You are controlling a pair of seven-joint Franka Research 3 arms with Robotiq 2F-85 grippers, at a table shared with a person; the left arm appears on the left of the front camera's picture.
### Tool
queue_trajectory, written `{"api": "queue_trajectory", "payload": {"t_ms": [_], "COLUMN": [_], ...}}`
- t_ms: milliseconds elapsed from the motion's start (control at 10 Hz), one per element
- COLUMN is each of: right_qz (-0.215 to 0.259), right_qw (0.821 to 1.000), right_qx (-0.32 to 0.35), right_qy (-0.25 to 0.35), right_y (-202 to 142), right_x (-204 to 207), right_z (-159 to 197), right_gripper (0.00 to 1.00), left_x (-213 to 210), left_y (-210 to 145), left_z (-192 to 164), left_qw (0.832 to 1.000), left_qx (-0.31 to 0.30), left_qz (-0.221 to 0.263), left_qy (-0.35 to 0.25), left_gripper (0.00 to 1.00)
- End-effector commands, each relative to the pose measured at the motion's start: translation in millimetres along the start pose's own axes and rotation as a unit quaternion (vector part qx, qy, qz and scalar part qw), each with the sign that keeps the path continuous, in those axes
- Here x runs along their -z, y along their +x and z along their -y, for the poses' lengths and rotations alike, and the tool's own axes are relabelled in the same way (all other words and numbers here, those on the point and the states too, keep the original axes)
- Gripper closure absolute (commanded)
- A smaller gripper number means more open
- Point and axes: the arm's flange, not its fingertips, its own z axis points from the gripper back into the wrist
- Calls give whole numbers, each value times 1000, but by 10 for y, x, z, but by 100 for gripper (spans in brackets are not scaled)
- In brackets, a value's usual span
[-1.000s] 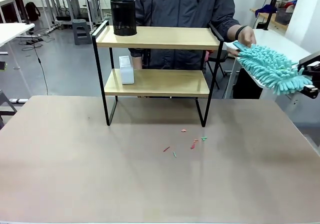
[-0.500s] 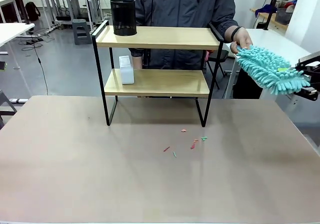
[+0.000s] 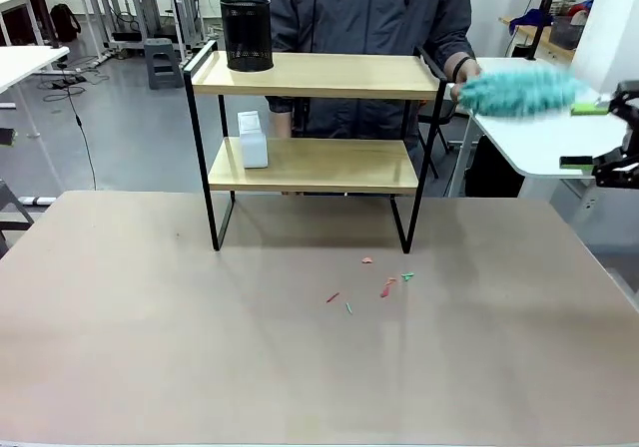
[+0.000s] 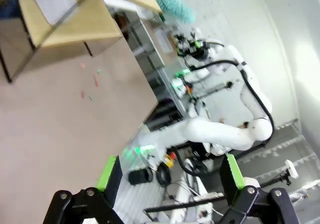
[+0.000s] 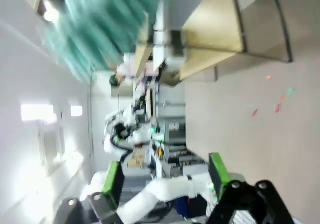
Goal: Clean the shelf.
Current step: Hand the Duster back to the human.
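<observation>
The shelf (image 3: 310, 75) stands at the far side of the table, two light boards in a black frame; it also shows in the left wrist view (image 4: 65, 19) and the right wrist view (image 5: 210, 29). A person's hand (image 3: 461, 86) holds a fluffy teal duster (image 3: 519, 92), blurred, just right of the top board. My right gripper (image 3: 584, 136) is open at the right edge, clear of the duster (image 5: 107, 24), with nothing between its fingers (image 5: 217, 171). My left gripper (image 4: 169, 171) is open and empty, well off the table.
A black mesh cup (image 3: 246, 33) stands on the top board's left end. On the lower board sits a white box (image 3: 252, 139). Small coloured scraps (image 3: 384, 282) lie on the brown table (image 3: 150, 347) in front of the shelf. A white table (image 3: 539, 138) is behind my right gripper.
My right gripper has opened and let go of the duster. The person has lifted the duster up and to the left, toward the shelf's top board.
</observation>
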Motion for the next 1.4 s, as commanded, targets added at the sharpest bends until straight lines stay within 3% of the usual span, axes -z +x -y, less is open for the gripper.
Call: {"api": "queue_trajectory", "payload": {"t_ms": [0,100,200,300,1300], "right_qz": [-108,-158,-183,-108,-108], "right_qw": [992,984,979,992,992], "right_qx": [-45,-53,-56,-43,-43], "right_qy": [41,67,74,39,39], "right_y": [-410,-532,-558,-440,-440], "right_x": [348,591,762,398,398], "right_z": [-254,-337,-366,-352,-352], "right_gripper": [0,0,0,0,0], "left_x": [454,703,812,500,500], "left_y": [-130,-156,-143,-156,-156], "left_z": [-58,-33,6,-106,-106], "left_qw": [996,993,993,996,996], "left_qx": [-58,-87,-96,-54,-54], "left_qz": [-49,-42,-38,-49,-49], "left_qy": [-37,-68,-54,-49,-49], "left_gripper": [0,0,0,0,0]}}
